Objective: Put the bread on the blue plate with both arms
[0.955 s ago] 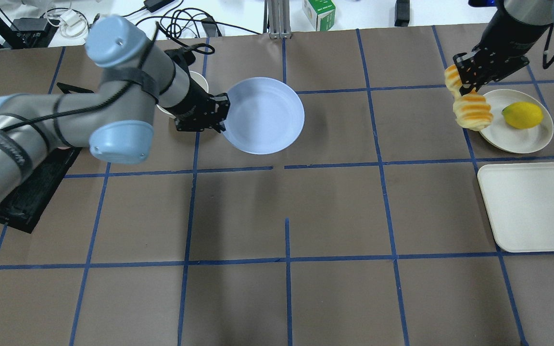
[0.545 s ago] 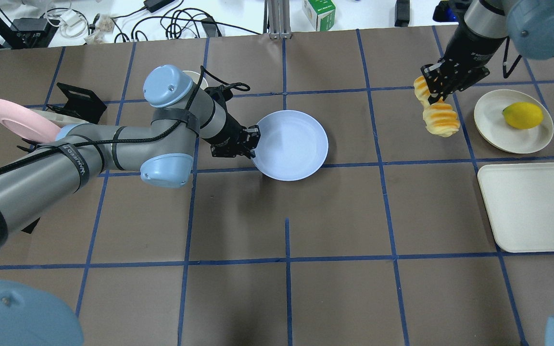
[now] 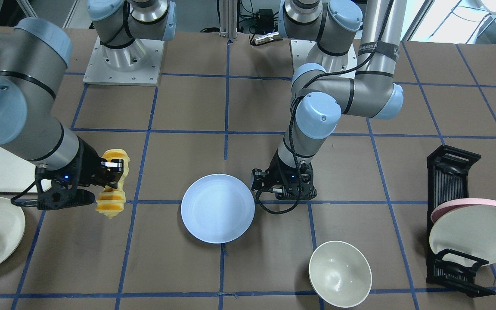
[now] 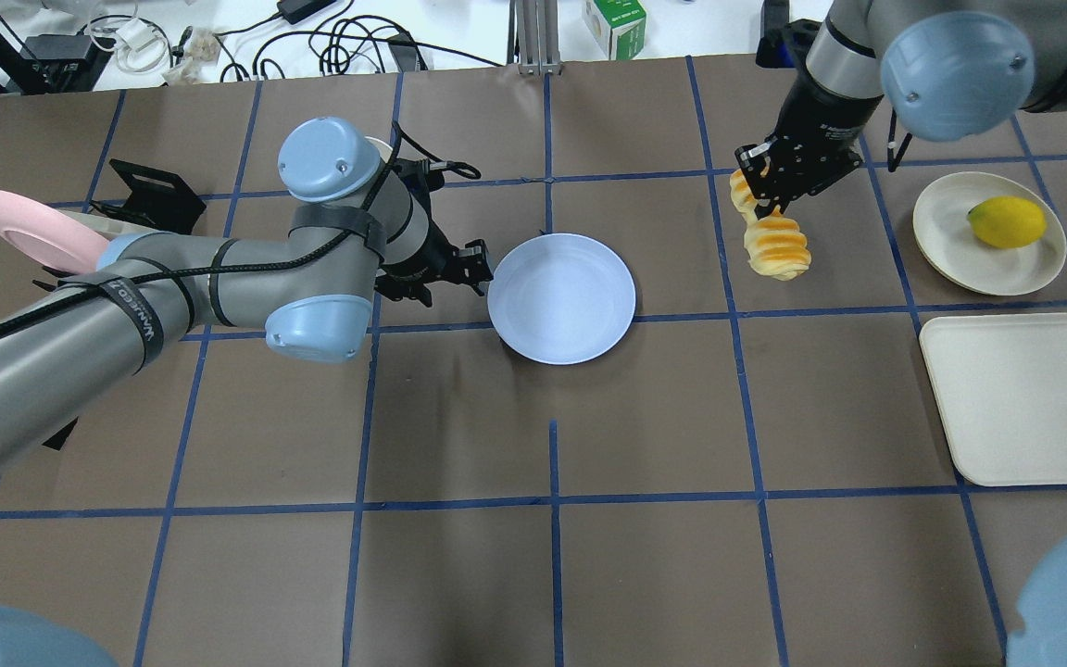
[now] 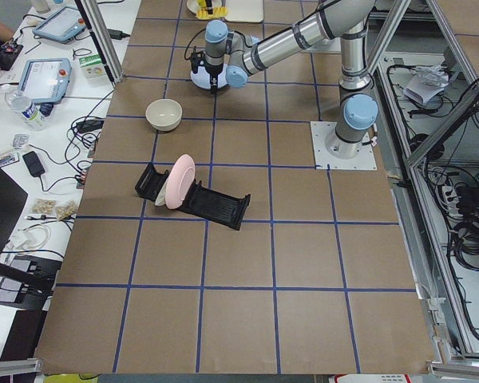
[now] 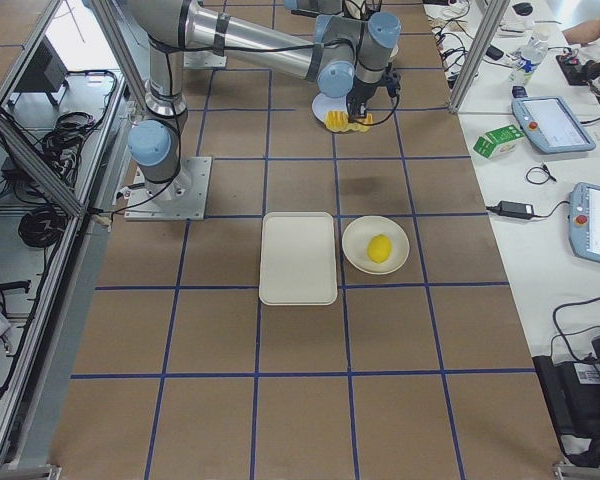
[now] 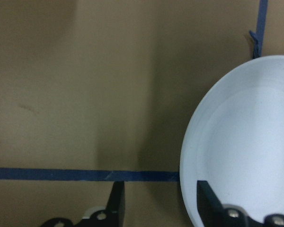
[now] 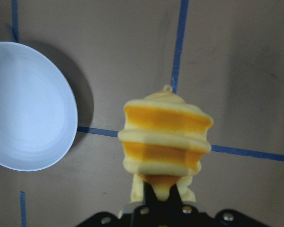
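The blue plate [image 4: 561, 298] lies flat on the table near the middle; it also shows in the front view [image 3: 218, 208]. My left gripper [image 4: 481, 267] is at the plate's left rim. In the left wrist view the left gripper [image 7: 161, 208] is open, one finger over the plate [image 7: 246, 142] and one finger beside it. My right gripper [image 4: 760, 196] is shut on the middle of the bread [image 4: 777, 246]. The loaf hangs down above the table, to the right of the plate and apart from it. The right wrist view shows the bread [image 8: 165, 137] with the plate [image 8: 28, 106] off to its left.
A cream plate [image 4: 946, 232] with a yellow lemon [image 4: 1006, 222] sits at far right, with a white tray [image 4: 1034, 398] in front of it. A black dish rack [image 3: 450, 189] holds a pink-rimmed plate [image 3: 472, 228]. A white bowl [image 3: 339, 273] stands beyond the left gripper.
My left arm has brought the blue plate right and nearer to the middle, onto the table, and its jaws now stand open. My right arm has carried the bread left towards the plate.
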Action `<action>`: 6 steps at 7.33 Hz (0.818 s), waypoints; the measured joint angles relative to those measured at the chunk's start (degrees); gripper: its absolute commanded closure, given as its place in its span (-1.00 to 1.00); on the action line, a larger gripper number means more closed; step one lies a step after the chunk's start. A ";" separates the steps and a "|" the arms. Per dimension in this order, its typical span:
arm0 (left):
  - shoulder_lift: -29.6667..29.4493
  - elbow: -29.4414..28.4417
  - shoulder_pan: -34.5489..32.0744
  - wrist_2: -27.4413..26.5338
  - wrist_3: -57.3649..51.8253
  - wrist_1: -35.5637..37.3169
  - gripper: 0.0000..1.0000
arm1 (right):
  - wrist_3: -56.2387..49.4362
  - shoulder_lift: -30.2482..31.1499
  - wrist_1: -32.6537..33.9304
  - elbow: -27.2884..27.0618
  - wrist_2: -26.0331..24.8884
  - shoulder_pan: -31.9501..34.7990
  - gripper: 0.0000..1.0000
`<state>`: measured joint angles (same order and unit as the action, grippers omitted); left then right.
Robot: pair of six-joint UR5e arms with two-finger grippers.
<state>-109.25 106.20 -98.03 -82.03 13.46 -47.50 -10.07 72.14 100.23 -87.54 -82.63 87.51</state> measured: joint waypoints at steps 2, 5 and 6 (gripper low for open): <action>3.89 -8.63 0.29 -4.94 -0.69 -19.58 -1.00 | 7.59 -1.71 5.32 -0.63 0.71 6.69 1.00; 8.20 -18.55 3.07 -8.19 -1.23 -36.11 -1.00 | 24.08 -8.51 18.98 -1.02 0.80 16.31 1.00; 9.32 -19.25 4.20 -8.25 -1.54 -37.07 -1.00 | 28.10 -10.88 21.06 -1.06 0.79 17.73 1.00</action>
<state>-99.93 86.95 -93.83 -90.28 11.92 -84.56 18.03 61.26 121.29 -88.61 -81.84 105.24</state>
